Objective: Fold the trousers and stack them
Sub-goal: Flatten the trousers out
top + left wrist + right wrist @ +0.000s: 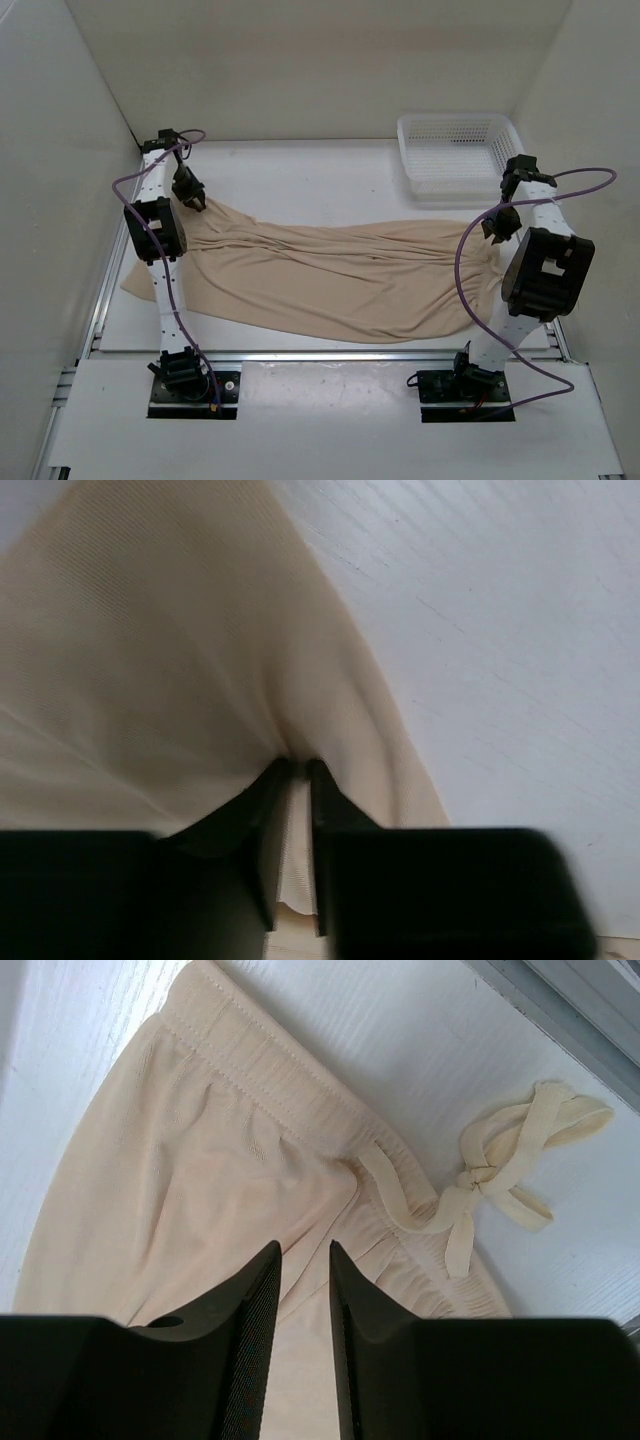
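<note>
Beside a white mesh basket [455,150], on its near side and stretching well away to its left, a pair of beige trousers [340,280] lies wrinkled and lengthwise on a white table [300,170], the cloth apart from the basket. At the end farthest from the basket, the left gripper [197,203] is clamped on a pinch of the thin fabric, which rises off the table into a peak at its fingertips. At the end nearest the basket, the right gripper [495,228] hangs low over the elastic waistband [270,1060], its jaws a narrow slot apart with cloth showing between them; they are not pinching it. A knotted drawstring [490,1175] trails from the waistband onto the bare table.
</note>
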Action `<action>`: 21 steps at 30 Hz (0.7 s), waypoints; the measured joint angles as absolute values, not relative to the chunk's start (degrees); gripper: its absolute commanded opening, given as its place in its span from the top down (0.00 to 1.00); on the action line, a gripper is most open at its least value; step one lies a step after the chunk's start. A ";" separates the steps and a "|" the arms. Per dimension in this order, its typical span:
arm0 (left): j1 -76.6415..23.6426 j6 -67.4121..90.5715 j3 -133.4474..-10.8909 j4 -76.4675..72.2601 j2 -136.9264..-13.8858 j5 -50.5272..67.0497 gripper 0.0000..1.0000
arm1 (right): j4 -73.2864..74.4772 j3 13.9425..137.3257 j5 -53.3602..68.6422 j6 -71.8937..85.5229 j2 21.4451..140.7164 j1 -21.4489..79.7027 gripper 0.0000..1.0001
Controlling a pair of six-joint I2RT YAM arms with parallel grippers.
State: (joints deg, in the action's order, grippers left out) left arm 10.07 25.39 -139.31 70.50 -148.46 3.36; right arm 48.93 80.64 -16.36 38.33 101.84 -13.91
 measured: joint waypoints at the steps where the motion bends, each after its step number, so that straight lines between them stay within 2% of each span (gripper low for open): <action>1: 9.96 25.58 -139.24 70.50 -148.55 3.07 0.85 | 49.08 80.75 -16.36 38.30 101.82 -13.89 0.69; 2: 9.91 25.63 -139.22 70.48 -148.53 2.85 0.90 | 49.19 80.79 -16.36 38.28 101.82 -13.89 0.69; 12: 9.96 25.96 -139.22 70.06 -148.20 1.65 0.90 | 49.54 80.79 -16.58 38.00 101.82 -13.89 0.69; 21: 10.37 26.81 -140.31 69.58 -142.50 0.67 0.90 | 49.60 81.12 -17.54 37.89 101.82 -13.89 0.69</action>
State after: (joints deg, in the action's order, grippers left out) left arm 10.37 26.81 -140.31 69.58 -142.50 0.67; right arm 49.60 81.12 -17.54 37.89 101.82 -13.89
